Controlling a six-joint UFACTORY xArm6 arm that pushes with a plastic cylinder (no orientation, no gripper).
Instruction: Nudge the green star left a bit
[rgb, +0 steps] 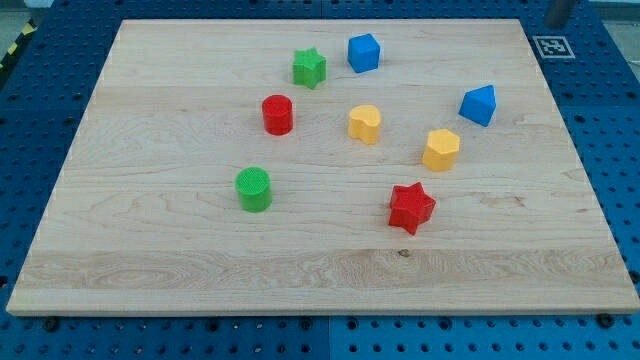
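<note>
The green star lies near the top middle of the wooden board. A blue cube sits just to its right, apart from it. A red cylinder lies below and to its left. My tip shows only as a short dark stub at the view's top right edge, off the board and far to the right of the green star. It touches no block.
A yellow block and a yellow hexagonal block lie mid-board. A blue block is at the right, a red star lower right, a green cylinder lower left. A black-and-white marker sits off the board's top right corner.
</note>
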